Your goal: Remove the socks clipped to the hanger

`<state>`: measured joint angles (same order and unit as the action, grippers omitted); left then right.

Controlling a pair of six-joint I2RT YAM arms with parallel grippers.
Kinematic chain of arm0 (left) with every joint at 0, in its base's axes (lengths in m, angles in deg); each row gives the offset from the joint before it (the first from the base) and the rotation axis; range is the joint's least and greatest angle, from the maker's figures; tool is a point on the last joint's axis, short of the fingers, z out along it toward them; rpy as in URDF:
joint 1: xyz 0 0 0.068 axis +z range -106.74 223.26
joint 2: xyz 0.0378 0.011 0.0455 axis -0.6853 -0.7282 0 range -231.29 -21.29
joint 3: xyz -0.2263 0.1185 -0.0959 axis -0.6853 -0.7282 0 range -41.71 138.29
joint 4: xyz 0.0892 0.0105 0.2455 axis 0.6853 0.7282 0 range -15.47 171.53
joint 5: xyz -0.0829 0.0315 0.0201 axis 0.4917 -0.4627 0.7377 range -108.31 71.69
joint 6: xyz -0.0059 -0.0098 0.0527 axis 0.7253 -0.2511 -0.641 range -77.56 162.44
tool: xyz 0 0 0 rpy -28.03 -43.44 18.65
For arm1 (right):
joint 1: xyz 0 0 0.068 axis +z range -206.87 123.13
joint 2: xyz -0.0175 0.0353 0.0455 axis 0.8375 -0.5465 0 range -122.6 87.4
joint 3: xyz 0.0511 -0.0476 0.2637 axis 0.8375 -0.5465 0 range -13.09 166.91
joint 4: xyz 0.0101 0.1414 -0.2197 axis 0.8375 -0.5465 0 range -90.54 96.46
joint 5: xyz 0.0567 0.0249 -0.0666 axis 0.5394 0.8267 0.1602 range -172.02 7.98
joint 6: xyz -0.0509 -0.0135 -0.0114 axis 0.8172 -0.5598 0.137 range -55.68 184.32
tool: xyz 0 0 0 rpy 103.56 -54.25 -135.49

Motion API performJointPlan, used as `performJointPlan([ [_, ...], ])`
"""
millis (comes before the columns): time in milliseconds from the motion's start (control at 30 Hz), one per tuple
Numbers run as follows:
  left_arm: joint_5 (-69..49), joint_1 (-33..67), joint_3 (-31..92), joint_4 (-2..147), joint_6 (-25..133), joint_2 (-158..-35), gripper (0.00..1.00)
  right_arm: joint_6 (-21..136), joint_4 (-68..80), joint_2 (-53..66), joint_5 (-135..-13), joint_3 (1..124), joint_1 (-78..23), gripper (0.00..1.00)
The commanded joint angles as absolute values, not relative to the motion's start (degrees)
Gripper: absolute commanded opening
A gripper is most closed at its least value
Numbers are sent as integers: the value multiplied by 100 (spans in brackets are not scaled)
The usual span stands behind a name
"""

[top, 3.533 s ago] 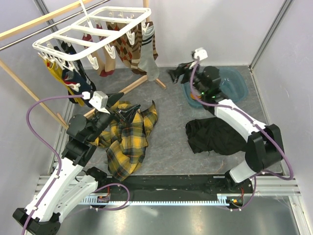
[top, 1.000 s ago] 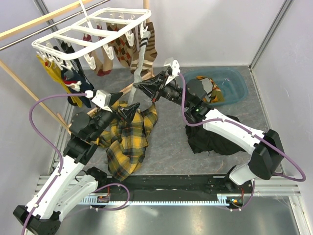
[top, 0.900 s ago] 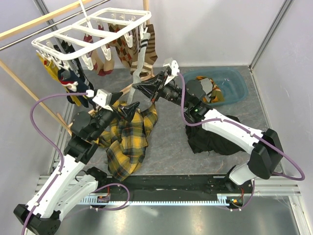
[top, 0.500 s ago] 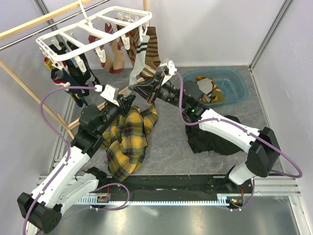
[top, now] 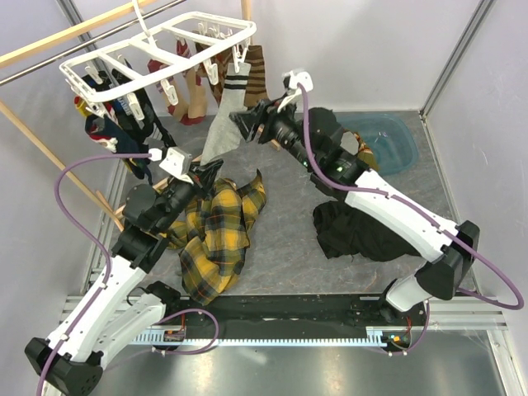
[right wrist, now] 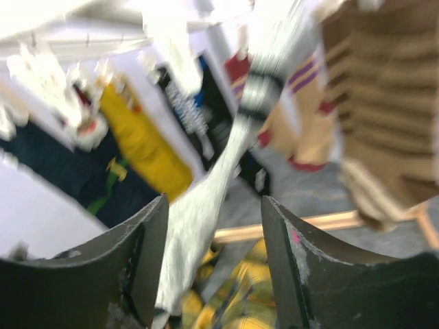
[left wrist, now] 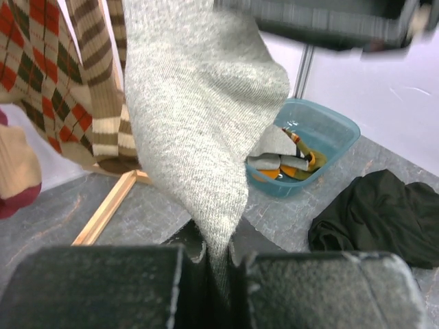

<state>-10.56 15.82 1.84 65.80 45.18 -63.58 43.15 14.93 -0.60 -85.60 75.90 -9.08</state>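
Observation:
The white hanger (top: 157, 41) hangs from the rail at the back left with several socks clipped under it. A grey sock (top: 221, 124) with dark bands stretches from a front clip down to my left gripper (top: 212, 168), which is shut on its toe end. In the left wrist view the grey sock (left wrist: 199, 103) narrows into the pinch of the left gripper (left wrist: 218, 264). My right gripper (top: 242, 124) is open beside the sock's middle. In the blurred right wrist view the grey sock (right wrist: 226, 171) runs between the spread jaws of the right gripper (right wrist: 216, 260) without being pinched.
A yellow plaid cloth (top: 214, 235) lies under the left arm and a black garment (top: 359, 227) under the right arm. A blue basin (top: 388, 140) with socks in it stands at the back right. Wooden rack legs (top: 49, 157) cross the left side.
The left gripper shut on the grey sock's lower end. The right gripper let go of that sock, opened and rose. The hanger turned a little.

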Motion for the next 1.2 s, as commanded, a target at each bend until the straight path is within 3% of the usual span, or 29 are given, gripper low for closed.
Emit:
performJointPlan([
  [0,-874,1575,250,6442,4437,-6234,2,4630,516,-22,-9669,8489,-897,66],
  [200,-724,1575,206,6469,4499,-6076,2,4937,32,-733,-10434,9930,-897,71],
  [500,-583,1575,206,6469,4578,-6067,2,5052,-382,-1762,-10504,11592,-897,71],
  [1167,-566,1575,188,6469,4578,-6049,2,5746,444,-2624,-10917,12288,-880,66],
])
